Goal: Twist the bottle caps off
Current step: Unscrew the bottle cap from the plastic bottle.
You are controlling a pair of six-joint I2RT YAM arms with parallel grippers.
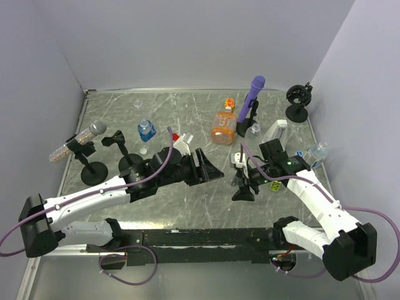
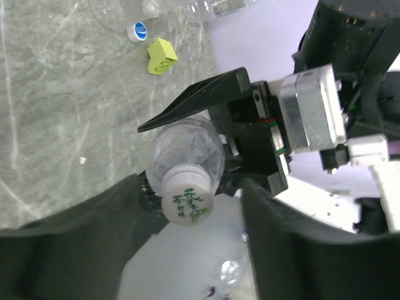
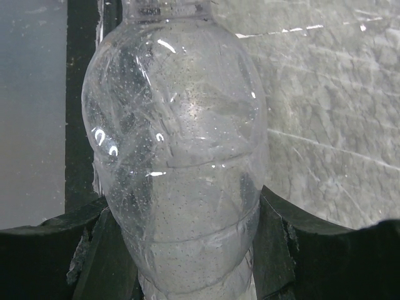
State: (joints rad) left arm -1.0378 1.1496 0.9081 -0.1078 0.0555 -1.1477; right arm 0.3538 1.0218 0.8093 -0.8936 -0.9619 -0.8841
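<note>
Left wrist view: the clear bottle (image 2: 187, 150), held above the tabletop (image 1: 187, 112) right of centre and toward the near edge, lies roughly level, its long axis running left to right, and its white cap (image 2: 187, 201) points leftward between the left fingers (image 2: 87, 237), which stand apart, while the right fingers (image 3: 275, 250) clamp its body.

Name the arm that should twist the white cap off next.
Left. The left tool, open, straddles the white cap, while the right tool clamps the bottle.

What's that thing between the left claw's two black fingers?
A white bottle cap with green print, on a clear bottle clamped by the right gripper. The open fingers of the left gripper flank it, as the left wrist view shows.
</note>
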